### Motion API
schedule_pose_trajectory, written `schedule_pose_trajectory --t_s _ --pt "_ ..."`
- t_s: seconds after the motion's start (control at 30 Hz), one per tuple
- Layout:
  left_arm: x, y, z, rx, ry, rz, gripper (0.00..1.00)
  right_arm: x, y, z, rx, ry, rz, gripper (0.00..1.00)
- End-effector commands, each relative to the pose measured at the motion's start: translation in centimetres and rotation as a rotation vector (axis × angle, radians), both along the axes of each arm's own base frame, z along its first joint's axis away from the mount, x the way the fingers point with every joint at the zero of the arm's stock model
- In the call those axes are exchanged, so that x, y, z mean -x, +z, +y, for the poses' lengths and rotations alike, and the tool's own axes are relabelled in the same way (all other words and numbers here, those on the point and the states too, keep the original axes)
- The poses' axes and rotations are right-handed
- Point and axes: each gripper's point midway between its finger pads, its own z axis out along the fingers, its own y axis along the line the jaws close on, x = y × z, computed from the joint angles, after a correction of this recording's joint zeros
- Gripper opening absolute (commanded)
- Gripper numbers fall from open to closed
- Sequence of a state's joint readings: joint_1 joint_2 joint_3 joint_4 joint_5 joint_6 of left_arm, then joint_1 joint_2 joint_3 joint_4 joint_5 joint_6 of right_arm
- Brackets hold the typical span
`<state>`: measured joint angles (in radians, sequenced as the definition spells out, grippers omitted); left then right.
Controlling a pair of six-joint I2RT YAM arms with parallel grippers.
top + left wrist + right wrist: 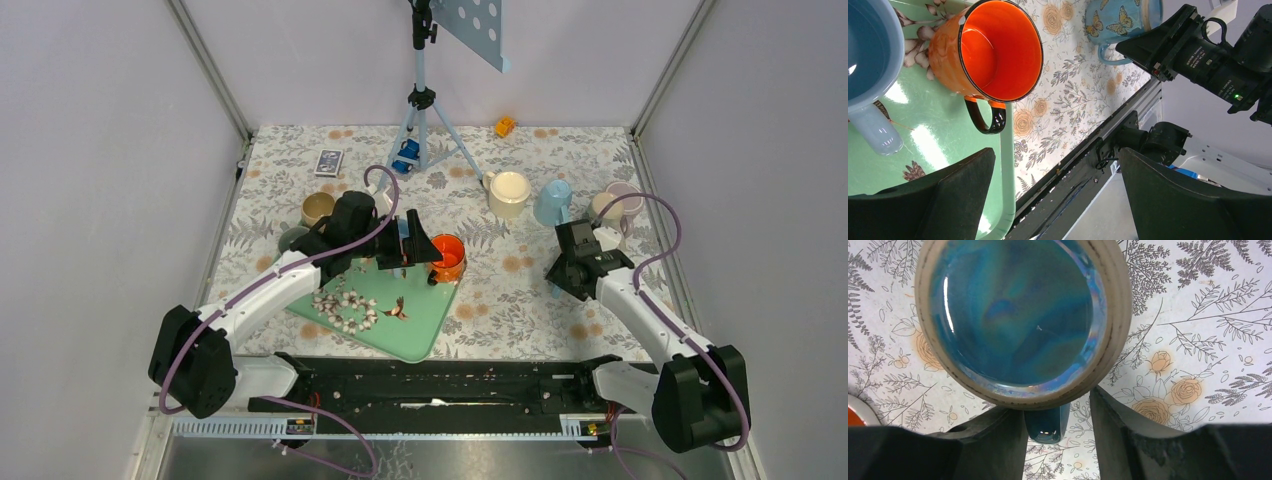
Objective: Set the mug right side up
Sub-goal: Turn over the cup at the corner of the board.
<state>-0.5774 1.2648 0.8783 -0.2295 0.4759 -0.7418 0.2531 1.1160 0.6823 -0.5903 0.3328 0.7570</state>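
The mug [1018, 315] is blue with a butterfly pattern [1118, 22] and stands upside down on the flowered cloth; I look straight down onto its base. My right gripper [1058, 415] straddles its handle [1048, 425] with the jaws apart: the left finger lies against the handle and a gap shows on the right side. From above, the mug [553, 203] sits just beyond the right gripper [572, 240]. My left gripper [405, 243] hangs wide open over the green tray [420, 320], holding nothing, next to an orange mug [993, 50].
An orange mug [447, 255] stands at the tray's far corner, with a pale blue cup [868, 60] beside it. A cream mug [508, 192], a pinkish mug [620, 200], a tan mug [317, 208] and a tripod [425, 120] stand further back.
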Motion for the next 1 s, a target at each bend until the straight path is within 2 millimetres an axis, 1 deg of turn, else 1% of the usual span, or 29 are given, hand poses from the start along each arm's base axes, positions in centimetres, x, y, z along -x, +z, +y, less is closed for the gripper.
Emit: schedule_pose_trajectory --t_s 0.0,0.1,0.2,0.27,0.37,0.4,0.5,0.77,0.97 --pt "-0.2 1.8 -0.8 0.059 -0.021 -0.048 0.99 -0.5 0.1 -0.6 0.053 -0.019 -0.017 0.51" --pt "-0.2 1.9 -0.8 0.064 -0.019 -0.046 0.99 -0.6 0.1 -0.7 0.055 -0.018 -0.025 0.46" --pt "-0.1 2.0 -0.9 0.073 -0.019 -0.04 0.99 -0.6 0.3 -0.8 0.062 -0.016 -0.028 0.36" --pt "0.0 2.1 -1.0 0.088 -0.019 -0.031 0.99 -0.7 0.6 -0.7 0.059 -0.006 -0.033 0.27" --pt "0.5 2.2 -1.3 0.131 -0.021 0.001 0.99 -0.8 1.2 -0.2 0.037 0.015 -0.047 0.06" --pt "0.6 2.1 -1.4 0.147 -0.021 0.014 0.99 -0.9 1.5 0.0 0.024 0.022 -0.056 0.0" --pt "1.0 2.1 -1.7 0.2 -0.011 0.055 0.99 -1.1 2.8 0.7 -0.015 0.043 -0.094 0.0" --pt "1.2 3.8 -2.6 0.331 0.003 0.109 0.99 -2.2 7.1 3.4 -0.163 0.102 -0.219 0.0" --pt "1.1 5.5 -3.2 0.415 0.004 0.14 0.99 -3.2 11.1 5.6 -0.296 0.13 -0.337 0.0"
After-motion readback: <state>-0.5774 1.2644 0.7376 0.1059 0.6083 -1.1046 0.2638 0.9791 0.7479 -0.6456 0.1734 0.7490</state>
